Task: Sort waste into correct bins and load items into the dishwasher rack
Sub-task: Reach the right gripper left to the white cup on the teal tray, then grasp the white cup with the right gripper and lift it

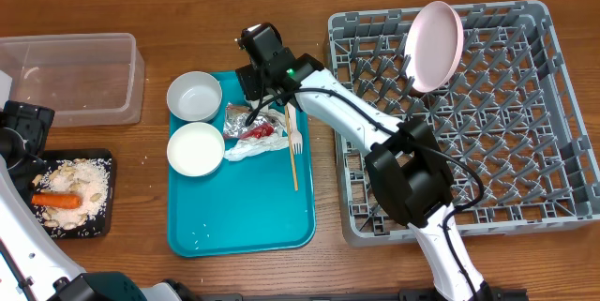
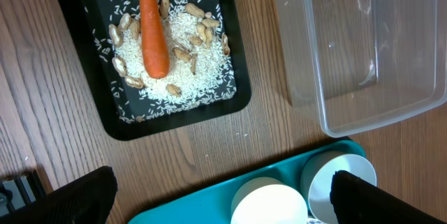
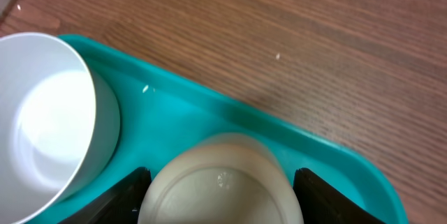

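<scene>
My right gripper (image 1: 251, 78) (image 3: 222, 178) is at the far end of the teal tray (image 1: 244, 217), shut on a small white cup (image 3: 220, 199) whose base faces the camera; the arm hides the cup from overhead. Two white bowls (image 1: 194, 95) (image 1: 195, 148) stand on the tray's left side. A foil wrapper (image 1: 253, 130), a napkin (image 1: 255, 148) and a white fork (image 1: 294, 146) lie beside them. The pink plate (image 1: 437, 46) stands in the grey rack (image 1: 506, 151). The carrot (image 2: 154, 32) lies on rice and nuts in the black tray (image 2: 237, 102). My left gripper (image 2: 223, 196) is open and empty.
The clear tub (image 1: 70, 76) (image 2: 363, 42) stands at the far left, with a few crumbs inside. The black tray (image 1: 103, 160) lies in front of it, left of the teal tray. The left arm (image 1: 19, 132) is at the table's left edge. The rack fills the right side.
</scene>
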You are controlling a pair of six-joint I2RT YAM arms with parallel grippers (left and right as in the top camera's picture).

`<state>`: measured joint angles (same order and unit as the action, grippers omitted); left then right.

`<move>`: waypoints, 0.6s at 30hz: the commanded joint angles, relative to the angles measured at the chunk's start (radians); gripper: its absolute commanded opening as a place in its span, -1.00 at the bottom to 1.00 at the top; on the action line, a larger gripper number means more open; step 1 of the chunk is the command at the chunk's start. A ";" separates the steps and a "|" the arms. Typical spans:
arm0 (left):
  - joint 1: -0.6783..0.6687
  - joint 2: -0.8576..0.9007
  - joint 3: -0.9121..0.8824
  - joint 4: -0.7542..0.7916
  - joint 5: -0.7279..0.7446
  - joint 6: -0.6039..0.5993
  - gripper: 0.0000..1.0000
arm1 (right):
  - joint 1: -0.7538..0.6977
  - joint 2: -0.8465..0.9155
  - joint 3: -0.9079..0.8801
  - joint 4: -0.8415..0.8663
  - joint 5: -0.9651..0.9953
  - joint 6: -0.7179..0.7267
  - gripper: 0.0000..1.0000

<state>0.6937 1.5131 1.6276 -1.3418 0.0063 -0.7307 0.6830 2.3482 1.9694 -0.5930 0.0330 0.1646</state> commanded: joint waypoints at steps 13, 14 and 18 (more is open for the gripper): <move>0.000 0.007 0.011 0.001 -0.014 -0.007 1.00 | -0.033 0.008 0.367 -0.282 0.000 0.051 -0.42; 0.000 0.007 0.011 0.001 -0.014 -0.007 1.00 | -0.042 0.008 0.404 -0.309 0.000 0.051 -0.44; 0.000 0.007 0.011 0.001 -0.014 -0.007 1.00 | -0.103 0.006 0.569 -0.438 0.008 0.053 -0.46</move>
<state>0.6937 1.5131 1.6276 -1.3422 0.0063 -0.7307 0.6361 2.3501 2.4229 -0.9962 0.0284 0.2031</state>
